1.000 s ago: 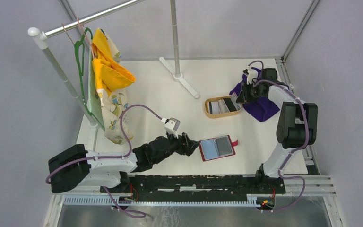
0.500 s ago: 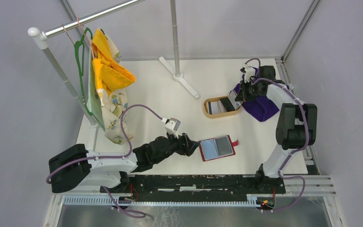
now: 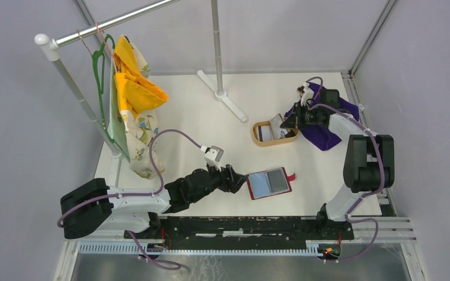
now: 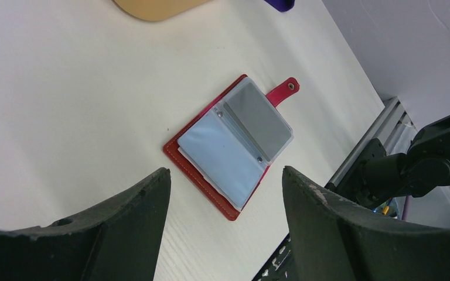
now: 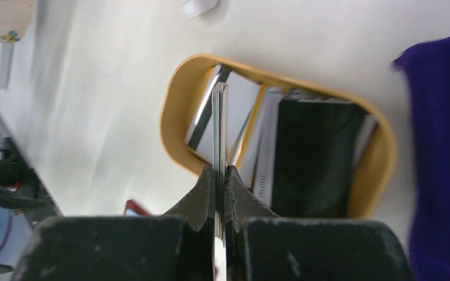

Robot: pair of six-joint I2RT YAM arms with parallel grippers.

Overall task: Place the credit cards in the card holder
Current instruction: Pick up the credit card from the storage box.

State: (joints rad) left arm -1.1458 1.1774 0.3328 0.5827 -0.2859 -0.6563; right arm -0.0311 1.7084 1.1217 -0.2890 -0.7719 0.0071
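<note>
A clothes rail (image 3: 82, 99) hung with a green hanger (image 3: 99, 76) and a yellow garment (image 3: 135, 88) crowds the left edge of the table (image 3: 234, 146). A bare pole (image 3: 225, 99) on a flat foot stands near the far edge. Neither lies between your arms and the work. A purple cloth (image 3: 325, 137) is bunched by the right edge, just beside the tan oval tray (image 5: 171, 117), and your right arm reaches across it.

Your right pincer (image 5: 220, 175) is clenched on credit cards (image 5: 220, 129), held on edge above the tray. More cards lie in the tray, among them a black card (image 5: 313, 158) on the side towards the cloth. Your left pincer (image 3: 241, 178) hangs released, jaws wide with nothing between them, low over the table towards the near edge. The red card holder (image 4: 234, 146) lies open and flat just beyond its fingertips, inner pockets up, with its snap tab (image 4: 285, 91) pointing towards the right edge. The holder sits well apart from the tray, with bare table between them.

From the right wrist you see the gripped cards edge-on only, in a blurred view, so their number and colour cannot be told. The left wrist view cuts off the tray and cloth at its top border. The left fingertips do not touch the holder. Its pockets show one pale blue face and one grey, and whether these are cards or lining is unclear.
</note>
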